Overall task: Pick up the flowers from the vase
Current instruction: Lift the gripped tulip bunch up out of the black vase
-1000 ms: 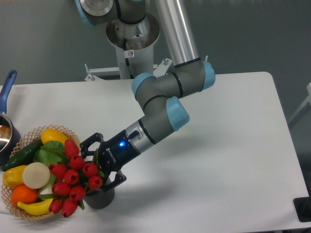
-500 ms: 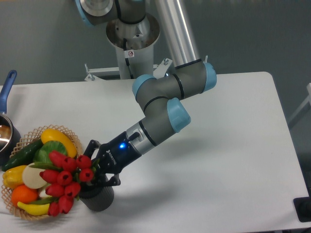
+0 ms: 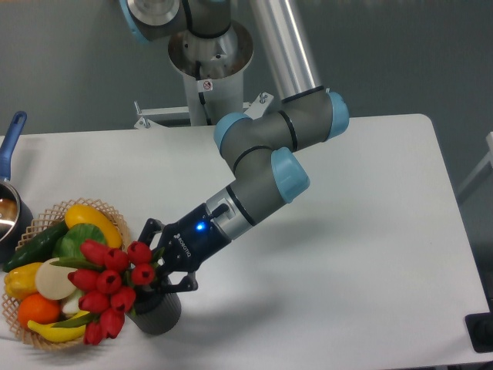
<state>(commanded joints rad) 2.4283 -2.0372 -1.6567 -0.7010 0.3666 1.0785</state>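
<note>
The flowers (image 3: 108,284), a bunch of glossy red tulip buds with green stems, lean to the left out of the vase (image 3: 159,313), a short dark grey pot near the table's front edge. My gripper (image 3: 160,267) sits just above the vase's mouth, its fingers closed around the green stems. The stems are mostly hidden by the fingers. The buds hang over the edge of the basket.
A wicker basket (image 3: 48,214) of fruit and vegetables stands at the left, touching the flower heads. A blue-handled saucepan (image 3: 11,202) is at the far left edge. My arm (image 3: 266,162) stretches from the base at the back.
My gripper went from open around the stems to shut on them. The bunch tightened and tilted left, and it now sits slightly higher with my arm.
</note>
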